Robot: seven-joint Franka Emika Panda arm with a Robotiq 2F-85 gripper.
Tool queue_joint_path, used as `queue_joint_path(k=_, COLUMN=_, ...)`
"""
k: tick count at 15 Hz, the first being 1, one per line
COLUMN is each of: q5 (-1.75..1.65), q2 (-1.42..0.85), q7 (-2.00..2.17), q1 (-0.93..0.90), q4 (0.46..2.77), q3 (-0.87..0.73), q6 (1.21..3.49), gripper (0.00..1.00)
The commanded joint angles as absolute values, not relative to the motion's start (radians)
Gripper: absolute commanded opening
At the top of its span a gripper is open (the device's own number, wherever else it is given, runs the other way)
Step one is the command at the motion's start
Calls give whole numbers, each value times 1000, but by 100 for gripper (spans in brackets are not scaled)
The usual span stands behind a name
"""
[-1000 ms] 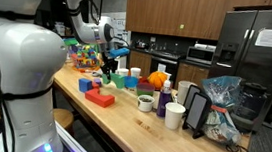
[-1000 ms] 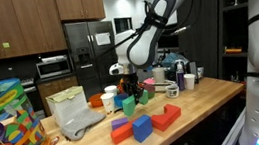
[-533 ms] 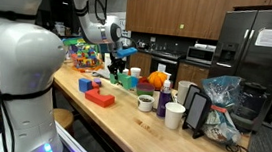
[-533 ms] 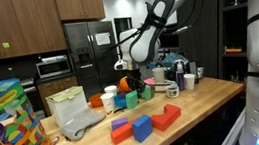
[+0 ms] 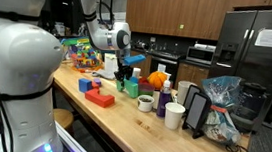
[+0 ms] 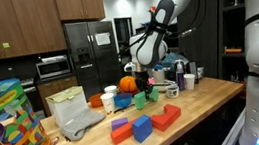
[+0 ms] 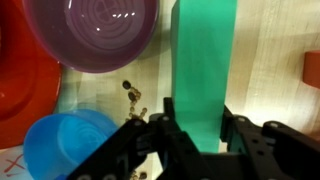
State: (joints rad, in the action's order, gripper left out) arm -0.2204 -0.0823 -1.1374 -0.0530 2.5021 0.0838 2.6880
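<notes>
In the wrist view my gripper (image 7: 197, 115) is shut on a long green block (image 7: 200, 60), whose free end points away from me over the wooden counter (image 7: 270, 30). Its two black fingers (image 7: 237, 125) press on the block's sides. Just beside the block lie a purple bowl (image 7: 95, 30), a blue cup (image 7: 70, 145) and a red dish (image 7: 20, 80). In both exterior views the gripper (image 5: 124, 73) (image 6: 143, 80) hangs low over the cluster of coloured blocks and cups in the middle of the counter.
Red blocks (image 6: 166, 116) (image 5: 100, 99) and a blue block (image 6: 142, 127) lie near the counter's front edge. White cups (image 5: 174, 115), a mug (image 5: 145, 103), an orange object (image 5: 157, 80), a tablet (image 5: 197, 112) and a plastic bag (image 5: 225, 95) stand further along. A colourful box (image 6: 0, 125) and a grey bag (image 6: 75, 115) sit at the other end.
The arm has carried the green block along the counter toward the cups and orange object. The gripper stayed shut on it throughout.
</notes>
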Motion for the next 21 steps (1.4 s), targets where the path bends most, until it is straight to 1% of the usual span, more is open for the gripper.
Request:
queue_joint_path(k=1, q5=-163, q2=-100, q7=-1216, q1=-23, q4=2524, q3=82, q6=2736, gripper=16)
queue_joint_path(k=5, q5=-120, q2=-106, q7=-1267, q1=-9, q4=2534, q3=82, q6=2760, gripper=16)
queue_joint_path(k=6, q5=-120, q2=-106, q7=-1271, q1=-7, q4=2536, q3=80, q6=2766, gripper=66)
queue_joint_path(k=7, q5=-116, q2=-105, q7=-1275, q1=-7, q4=2538, q3=80, q6=2768, gripper=66)
queue_joint_path(k=8, q5=-114, q2=-106, q7=-1281, q1=-4, q4=2541, q3=80, q6=2773, gripper=71)
queue_joint_path(k=10, q5=-116, q2=-113, q7=-1277, q1=-5, q4=2534, q3=84, q6=2771, gripper=82)
queue_joint_path(k=12, q5=-121, q2=-121, q7=-1271, q1=-5, q4=2528, q3=86, q6=2772, gripper=95)
queue_joint_path(k=13, q5=-124, q2=-123, q7=-1272, q1=-5, q4=2527, q3=85, q6=2775, gripper=99)
queue_joint_path(k=14, q5=-127, q2=-126, q7=-1273, q1=-5, q4=2525, q3=86, q6=2779, gripper=100)
queue_joint_path(k=21, q5=-148, q2=-129, q7=-1274, q1=-4, q4=2524, q3=82, q6=2794, gripper=100)
